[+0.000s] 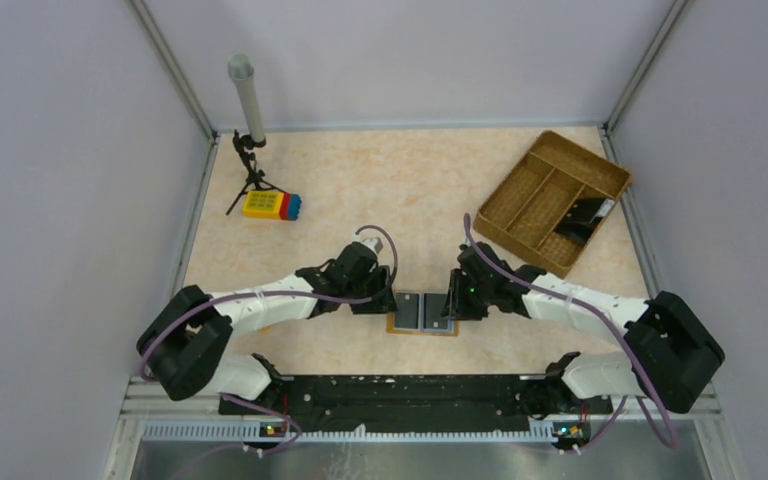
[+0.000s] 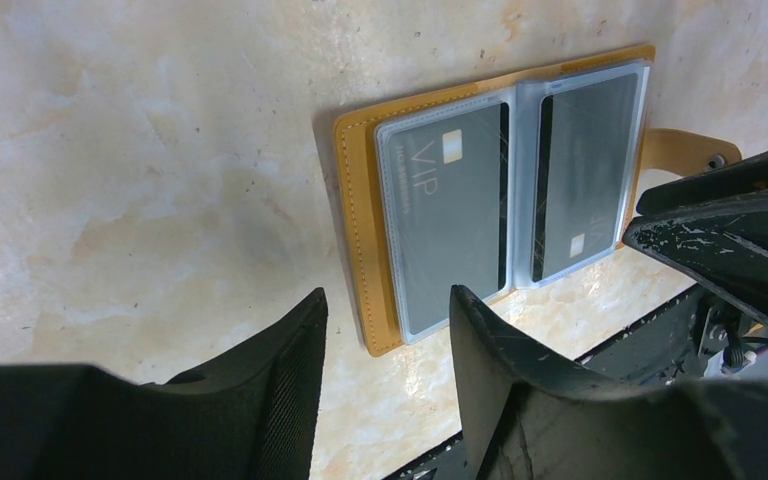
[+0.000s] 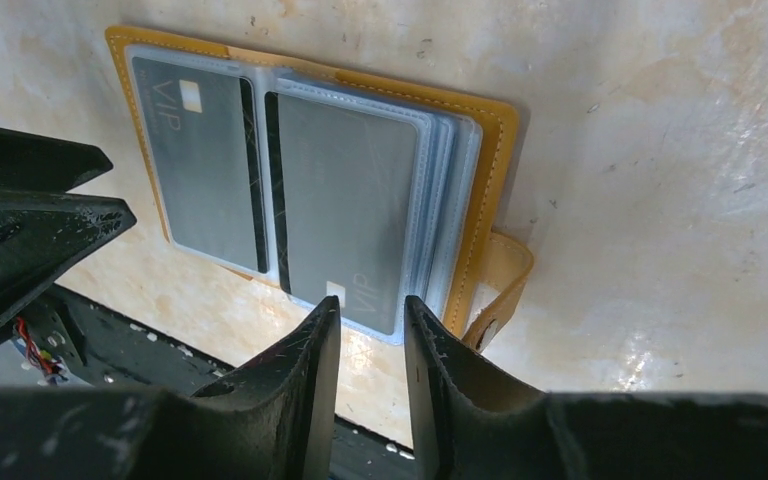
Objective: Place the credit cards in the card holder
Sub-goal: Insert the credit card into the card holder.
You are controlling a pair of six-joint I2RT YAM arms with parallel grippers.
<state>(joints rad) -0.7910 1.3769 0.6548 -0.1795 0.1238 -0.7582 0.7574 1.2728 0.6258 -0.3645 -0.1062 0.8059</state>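
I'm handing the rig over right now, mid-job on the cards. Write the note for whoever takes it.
Left gripper: open, fingers either side of the card holder's edge, holding nothing.
Right gripper: fingers a narrow gap apart at the edge of the other sleeve; no grip visible.
Card holder: lies open on the table between the two grippers, close to the arm bases.
Done: two dark cards sit in its clear sleeves, one on each side.
Left: a dark flat item in the woven tray, far right, is too big to be a card. Leave it, and close the right gripper on the sleeve's edge.
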